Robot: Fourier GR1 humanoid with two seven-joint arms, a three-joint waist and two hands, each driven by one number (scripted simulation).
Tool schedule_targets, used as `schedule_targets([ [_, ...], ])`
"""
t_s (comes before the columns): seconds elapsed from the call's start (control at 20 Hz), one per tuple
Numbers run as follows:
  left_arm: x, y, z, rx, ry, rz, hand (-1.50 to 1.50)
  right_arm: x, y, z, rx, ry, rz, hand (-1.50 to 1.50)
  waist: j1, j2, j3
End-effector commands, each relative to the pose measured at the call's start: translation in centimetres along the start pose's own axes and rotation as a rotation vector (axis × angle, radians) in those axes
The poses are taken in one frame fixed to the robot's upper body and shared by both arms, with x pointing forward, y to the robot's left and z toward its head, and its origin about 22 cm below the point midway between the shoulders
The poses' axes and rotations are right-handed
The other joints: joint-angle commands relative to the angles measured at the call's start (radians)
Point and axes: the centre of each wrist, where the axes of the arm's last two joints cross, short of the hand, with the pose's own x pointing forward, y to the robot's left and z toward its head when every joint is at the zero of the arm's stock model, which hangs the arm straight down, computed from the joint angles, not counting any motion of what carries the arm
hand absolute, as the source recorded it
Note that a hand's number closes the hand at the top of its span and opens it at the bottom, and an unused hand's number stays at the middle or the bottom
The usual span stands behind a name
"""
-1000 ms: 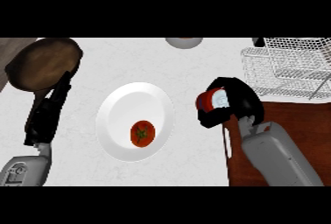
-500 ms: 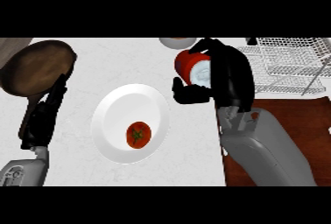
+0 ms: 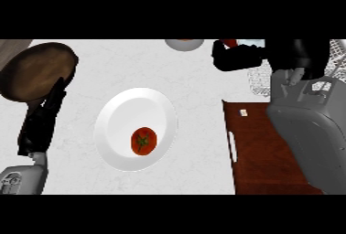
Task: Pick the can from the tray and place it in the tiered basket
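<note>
My right hand point(image 3: 238, 57) is raised at the top of the head view, curled round the red can point(image 3: 230, 42), of which only a sliver shows at the picture's upper edge. The hand and its grey forearm hide most of the white wire tiered basket point(image 3: 256, 86); bits of its mesh show beside the wrist and at the far right. The brown tray point(image 3: 260, 151) lies below, to the left of the forearm. My left hand point(image 3: 42, 125) is at the left, closed round the handle of the brown frying pan.
A white plate point(image 3: 118, 114) with a red tomato point(image 3: 143, 140) lies in the middle of the counter. A round brown frying pan sits at the top left, and a grey bowl point(image 3: 184, 44) at the top centre.
My right hand has carried the can upward and toward the far edge, from beside the plate to in front of the basket. The left hand has stayed where it was.
</note>
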Motion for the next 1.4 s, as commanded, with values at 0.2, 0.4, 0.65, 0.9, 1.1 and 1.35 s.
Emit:
schedule_targets([
  [0.2, 0.1, -2.0, 1.0, 0.003, 0.005, 0.008, 0.00, -2.5, -2.3, -3.9, 0.034, 0.001, 0.014, 1.50, 0.002, 0.001, 0.000],
  [0.4, 0.9, -0.7, -1.1, -0.011, -0.010, 0.011, 0.00, -4.9, -3.2, -8.4, 0.000, -0.022, 0.113, 1.50, 0.012, 0.008, 0.000],
  [0.65, 0.1, 0.1, -0.1, -0.024, -0.009, -0.011, 0.00, -7.6, -2.1, -9.2, -0.056, 0.024, 0.346, 1.50, 0.012, 0.006, 0.000],
  [0.9, 0.5, 0.5, -0.2, -0.008, -0.004, 0.012, 0.00, -11.7, -3.3, -11.6, -0.096, 0.074, 0.485, 1.50, 0.018, 0.007, 0.000],
  [1.1, 0.1, -0.8, 0.6, -0.011, -0.004, -0.006, 0.00, -13.0, -4.6, -13.2, -0.065, 0.056, 0.477, 1.50, 0.017, 0.006, 0.000],
  [1.35, -0.4, -0.7, 1.1, -0.020, -0.010, 0.008, 0.00, -16.4, -3.0, -13.2, 0.014, 0.024, 0.441, 1.50, 0.014, 0.005, 0.001],
])
